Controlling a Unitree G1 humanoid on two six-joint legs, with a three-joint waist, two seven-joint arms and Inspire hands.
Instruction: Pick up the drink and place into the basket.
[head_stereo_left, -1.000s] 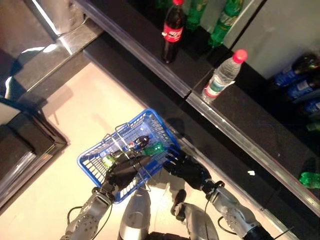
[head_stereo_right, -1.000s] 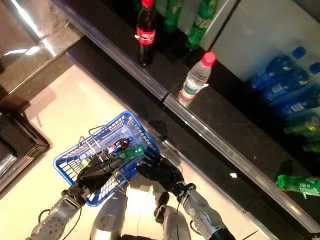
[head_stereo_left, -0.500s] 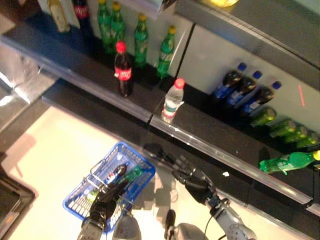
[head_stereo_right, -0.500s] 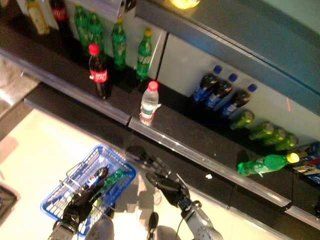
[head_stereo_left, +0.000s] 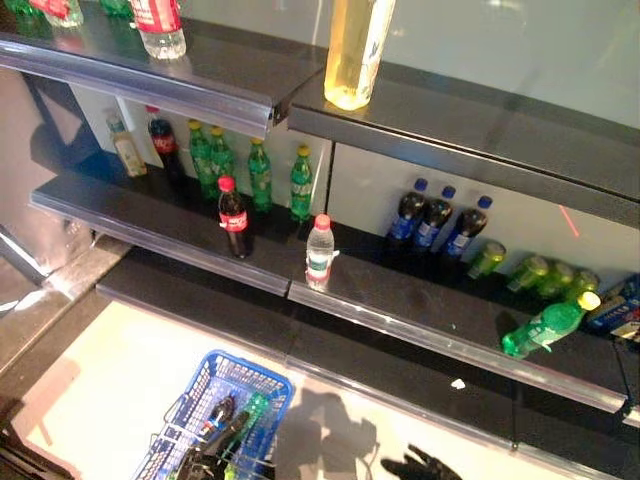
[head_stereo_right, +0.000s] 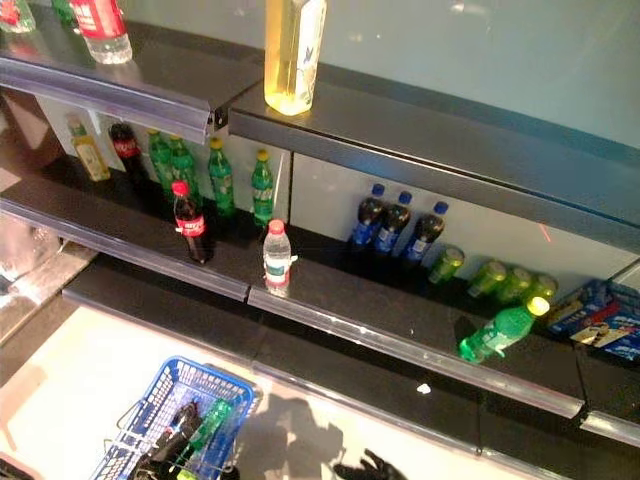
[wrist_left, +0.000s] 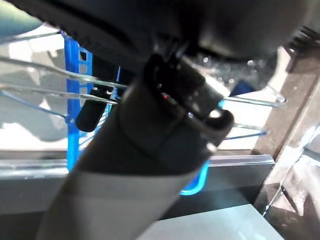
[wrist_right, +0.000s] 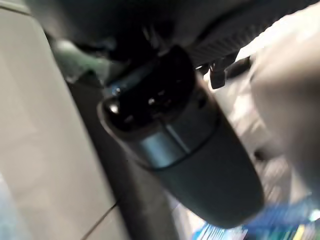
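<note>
Drinks in basket: a green bottle (head_stereo_left: 252, 408) and a dark bottle (head_stereo_left: 219, 412) lie inside the blue basket (head_stereo_left: 262, 376), which hangs low over the floor near the lowest shelf's front edge.
Left hand: left hand (head_stereo_left: 200, 464) sits at the basket's wire handle; its fingers are clenched round that handle, as they were a second ago.
Right hand: right hand (head_stereo_left: 420, 466) shows only at the lower border; fingers spread and released, holding nothing.
Change: the camera has tilted up, from the basket to the shelves; the right hand has withdrawn from the basket.
Shelf stock: clear water bottle (head_stereo_left: 319, 251) and cola bottle (head_stereo_left: 233, 217) stand at the middle shelf's front edge; a green bottle (head_stereo_left: 548, 324) lies on its side toward the right end.
Judgement: one placement looks complete; the raised view suggests another drink is being sought.
</note>
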